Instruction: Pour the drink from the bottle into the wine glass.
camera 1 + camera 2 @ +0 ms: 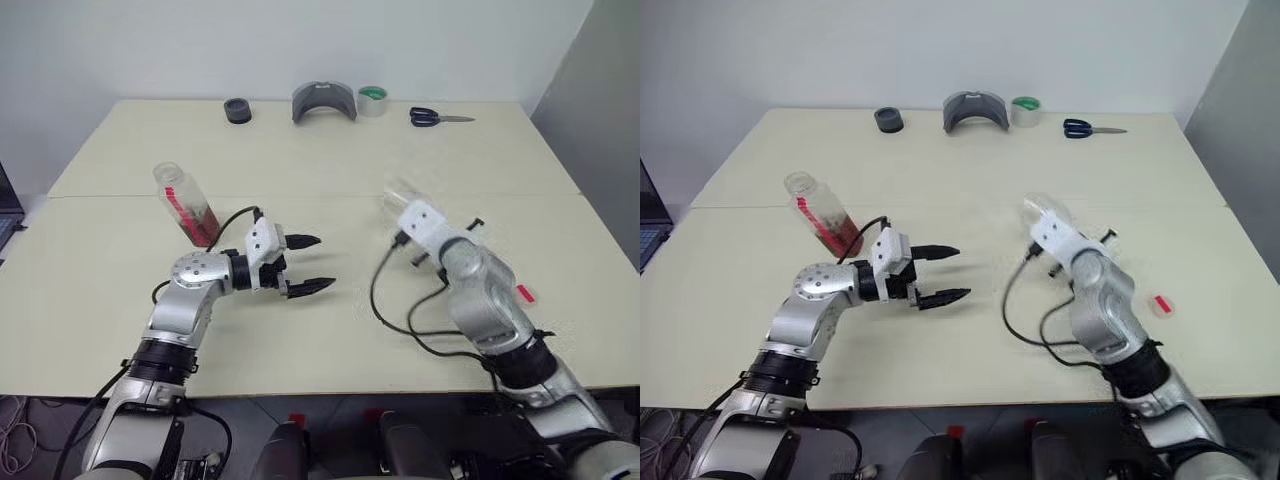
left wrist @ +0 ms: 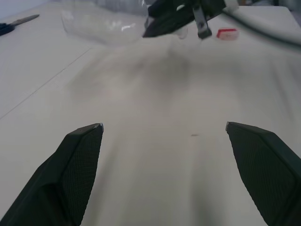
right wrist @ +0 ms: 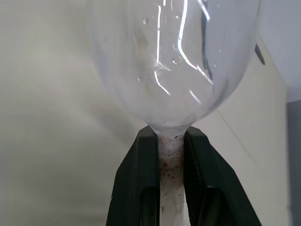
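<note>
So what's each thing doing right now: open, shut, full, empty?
bottle: uncapped, upright, drink low inside.
wine glass: empty, stem clamped.
right gripper: shut on the glass stem.
left gripper: fingers wide open, holding nothing.
cap: off, lying on table.
scissors: closed.

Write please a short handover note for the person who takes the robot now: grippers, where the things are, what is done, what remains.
Right gripper: shut on the wine glass at its stem, glass off the table and empty.
Left gripper: open, holds nothing, near the bottle.
Bottle: uncapped, standing on the table, drink inside. Its cap lies right of the right arm.
Done: cap off, glass gripped.
Left: grasp bottle, pour into glass.
</note>
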You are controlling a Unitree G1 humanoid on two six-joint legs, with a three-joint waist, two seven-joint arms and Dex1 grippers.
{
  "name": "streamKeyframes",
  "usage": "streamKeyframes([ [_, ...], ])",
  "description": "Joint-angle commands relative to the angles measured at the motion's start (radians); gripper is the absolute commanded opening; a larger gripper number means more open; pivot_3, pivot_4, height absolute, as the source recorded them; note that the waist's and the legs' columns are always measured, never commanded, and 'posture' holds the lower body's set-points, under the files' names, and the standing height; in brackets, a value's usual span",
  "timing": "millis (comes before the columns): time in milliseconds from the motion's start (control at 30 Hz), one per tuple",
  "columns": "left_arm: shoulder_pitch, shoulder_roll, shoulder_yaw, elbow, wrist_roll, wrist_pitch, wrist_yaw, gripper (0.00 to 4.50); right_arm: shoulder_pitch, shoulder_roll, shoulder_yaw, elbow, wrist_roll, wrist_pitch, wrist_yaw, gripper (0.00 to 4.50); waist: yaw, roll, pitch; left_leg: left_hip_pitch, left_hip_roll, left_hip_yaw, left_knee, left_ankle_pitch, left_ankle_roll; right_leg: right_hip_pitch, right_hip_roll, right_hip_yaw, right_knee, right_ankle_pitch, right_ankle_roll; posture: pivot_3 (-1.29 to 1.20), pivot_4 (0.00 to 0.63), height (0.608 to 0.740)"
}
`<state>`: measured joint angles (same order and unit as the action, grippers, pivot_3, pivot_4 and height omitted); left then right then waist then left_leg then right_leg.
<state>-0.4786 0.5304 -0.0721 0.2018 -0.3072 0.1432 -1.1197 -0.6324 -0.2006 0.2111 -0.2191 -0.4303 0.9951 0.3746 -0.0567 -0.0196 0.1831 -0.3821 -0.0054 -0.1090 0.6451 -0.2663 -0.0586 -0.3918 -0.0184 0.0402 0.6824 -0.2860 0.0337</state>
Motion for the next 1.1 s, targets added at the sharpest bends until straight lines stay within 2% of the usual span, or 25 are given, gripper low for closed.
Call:
streamKeyframes([
  [33,0.029,0.037,0.05,-0.078,-0.052,0.072,0.002,4.5,-0.025,0.107,-0.192,0.074,0.17,-0.196,-0.091,0.33,0.0,0.0,0.0,0.0,0.0,0.0,0.0,0.0,0.0,0.0,0.0,0.0,0.0,0.0,0.0,0.0,0.15,0.74],
  [167,0.052,0.087,0.092,-0.141,-0.097,0.161,-0.002,4.5,-0.076,0.215,-0.293,0.316,0.315,-0.44,-0.159,0.33,0.004,0.0,0.0,0.0,-0.001,0.001,0.0,0.0,0.0,0.001,-0.002,0.0,0.0,0.0,0.0,0.0,0.15,0.74],
  [333,0.041,0.117,0.119,-0.172,-0.116,0.219,0.01,4.5,-0.063,0.247,-0.255,0.451,0.354,-0.628,-0.175,0.33,0.0,0.001,0.001,0.001,-0.001,0.002,-0.001,0.0,0.0,0.0,-0.001,0.001,0.0,0.0,0.0,0.0,0.15,0.74],
  [567,0.025,0.122,0.117,-0.168,-0.111,0.229,-0.001,4.5,0.058,0.249,-0.182,0.422,0.352,-0.69,-0.17,0.33,-0.001,0.001,0.001,0.001,-0.001,0.002,0.0,0.0,0.0,0.0,-0.001,0.001,0.0,0.0,0.0,0.0,0.15,0.74],
  [700,0.028,0.116,0.105,-0.15,-0.098,0.212,-0.014,4.5,0.22,0.24,-0.145,0.297,0.349,-0.674,-0.168,0.33,0.0,0.001,0.0,0.002,0.0,0.001,-0.001,0.0,0.0,0.002,0.0,0.0,0.0,0.0,-0.001,0.0,0.15,0.74],
  [800,0.031,0.116,0.105,-0.15,-0.096,0.206,-0.016,4.5,0.267,0.235,-0.129,0.25,0.349,-0.666,-0.171,0.33,-0.001,0.001,-0.001,0.003,0.0,0.002,0.0,0.0,0.0,0.003,0.0,0.001,0.0,0.0,0.0,0.0,0.15,0.74],
  [1000,0.056,0.117,0.111,-0.18,-0.093,0.202,0.005,4.5,0.276,0.229,-0.108,0.241,0.345,-0.687,-0.185,0.29,-0.007,0.001,0.0,0.006,0.001,0.003,-0.001,0.0,0.0,0.003,0.002,0.002,0.0,0.0,0.0,0.0,0.15,0.74],
  [1100,0.069,0.096,0.134,-0.185,-0.073,0.18,0.078,4.5,0.228,0.226,-0.098,0.295,0.353,-0.769,-0.169,0.29,-0.007,0.001,0.0,0.006,0.001,0.003,-0.001,0.0,0.0,0.003,0.001,0.002,0.0,0.0,0.0,0.0,0.15,0.74],
])
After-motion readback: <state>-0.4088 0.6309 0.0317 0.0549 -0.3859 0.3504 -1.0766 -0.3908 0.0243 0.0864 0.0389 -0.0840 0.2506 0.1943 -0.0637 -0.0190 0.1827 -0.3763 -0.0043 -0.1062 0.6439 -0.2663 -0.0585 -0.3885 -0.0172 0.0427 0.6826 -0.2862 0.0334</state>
